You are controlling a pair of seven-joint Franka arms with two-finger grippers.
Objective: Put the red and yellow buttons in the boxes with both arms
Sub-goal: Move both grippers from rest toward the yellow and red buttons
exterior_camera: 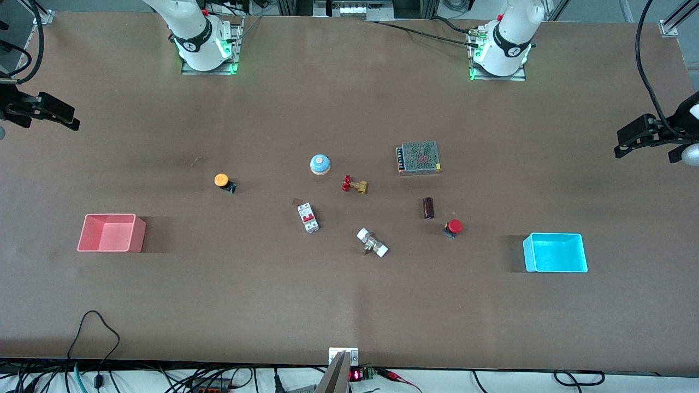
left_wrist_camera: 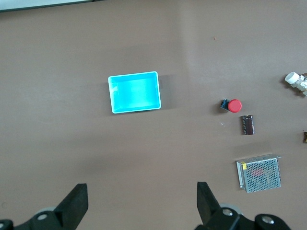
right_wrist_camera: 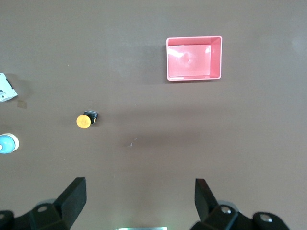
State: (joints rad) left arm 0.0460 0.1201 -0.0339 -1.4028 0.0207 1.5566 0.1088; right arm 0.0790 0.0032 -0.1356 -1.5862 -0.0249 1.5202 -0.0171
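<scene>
The yellow button [exterior_camera: 223,182] lies on the table toward the right arm's end, and shows in the right wrist view [right_wrist_camera: 85,120]. The red button [exterior_camera: 453,227] lies toward the left arm's end, and shows in the left wrist view [left_wrist_camera: 232,106]. The pink bin [exterior_camera: 137,234] [right_wrist_camera: 194,58] and the cyan bin [exterior_camera: 527,254] [left_wrist_camera: 135,92] are empty. My right gripper [exterior_camera: 71,121] [right_wrist_camera: 139,199] hangs open and empty high over its end of the table. My left gripper [exterior_camera: 622,148] [left_wrist_camera: 142,203] hangs open and empty high over its end.
In the middle of the table lie a blue dome on a beige base [exterior_camera: 320,164], a red-handled brass valve [exterior_camera: 354,185], a white circuit breaker [exterior_camera: 308,217], a white-ended fitting [exterior_camera: 372,243], a dark cylinder [exterior_camera: 428,207] and a mesh-covered power supply [exterior_camera: 419,157].
</scene>
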